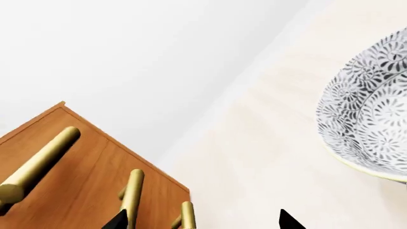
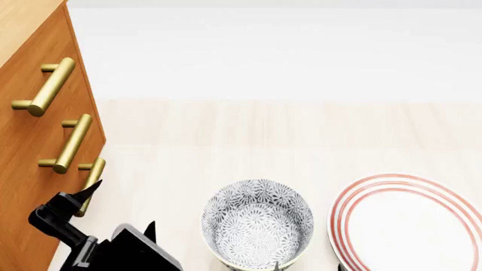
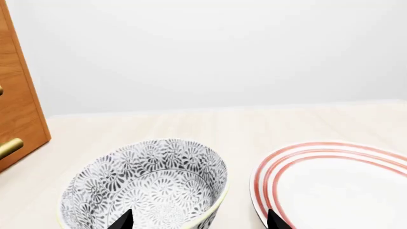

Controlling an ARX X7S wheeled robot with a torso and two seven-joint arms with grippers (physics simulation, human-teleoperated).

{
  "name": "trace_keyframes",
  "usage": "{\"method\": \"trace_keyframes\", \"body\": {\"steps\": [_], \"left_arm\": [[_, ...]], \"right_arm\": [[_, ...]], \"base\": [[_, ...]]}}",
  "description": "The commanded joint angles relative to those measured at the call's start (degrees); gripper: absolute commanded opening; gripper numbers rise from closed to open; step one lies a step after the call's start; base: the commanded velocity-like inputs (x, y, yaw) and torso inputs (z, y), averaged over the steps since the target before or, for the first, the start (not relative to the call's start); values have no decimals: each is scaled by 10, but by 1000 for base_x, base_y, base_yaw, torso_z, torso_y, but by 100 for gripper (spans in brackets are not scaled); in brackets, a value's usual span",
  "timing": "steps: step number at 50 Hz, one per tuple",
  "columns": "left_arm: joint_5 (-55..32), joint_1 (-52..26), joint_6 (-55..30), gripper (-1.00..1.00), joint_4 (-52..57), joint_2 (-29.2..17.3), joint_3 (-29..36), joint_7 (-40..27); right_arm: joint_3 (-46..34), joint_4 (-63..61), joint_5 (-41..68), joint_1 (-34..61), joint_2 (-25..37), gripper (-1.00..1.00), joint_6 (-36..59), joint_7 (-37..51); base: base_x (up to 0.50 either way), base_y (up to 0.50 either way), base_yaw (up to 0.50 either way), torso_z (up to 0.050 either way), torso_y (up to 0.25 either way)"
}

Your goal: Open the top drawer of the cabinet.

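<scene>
The left pincer (image 2: 117, 212) is wide open and empty, just beside the lowest brass handle (image 2: 90, 185) — an approach step. The top drawer (image 2: 30, 73) sits well above it, so next it must rise.

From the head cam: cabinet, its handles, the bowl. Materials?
Cabinet: looks like orange-brown wood, faint grain, satin.
Handles, e.g. the top drawer handle: brass-like metal, soft highlights.
Bowl: probably glazed ceramic, grey floral print on white.
</scene>
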Motion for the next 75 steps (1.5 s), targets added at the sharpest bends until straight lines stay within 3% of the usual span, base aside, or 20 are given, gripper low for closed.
{"method": "trace_keyframes", "body": {"steps": [1, 30, 32, 37, 75], "left_arm": [[71, -44, -27, 100, -1, -14, 43, 18], [118, -141, -49, 100, -52, -41, 82, 57], [144, -183, -60, 100, -71, -53, 113, 83], [155, -211, -72, 100, -73, -62, 121, 104], [181, -283, -71, 100, -133, -86, 158, 154]], "right_arm": [[11, 0, -5, 1, -8, 100, -1, -8], [4, 2, 4, 3, -2, 100, 0, -1], [3, -2, 4, 1, -1, 100, 2, -1], [2, -2, 7, 1, 0, 100, 3, 0], [-8, 9, 15, 5, 4, 100, 1, 5]], "base": [[0, 0, 0, 0, 0], [0, 0, 0, 0, 0], [0, 0, 0, 0, 0], [0, 0, 0, 0, 0], [0, 0, 0, 0, 0]]}}
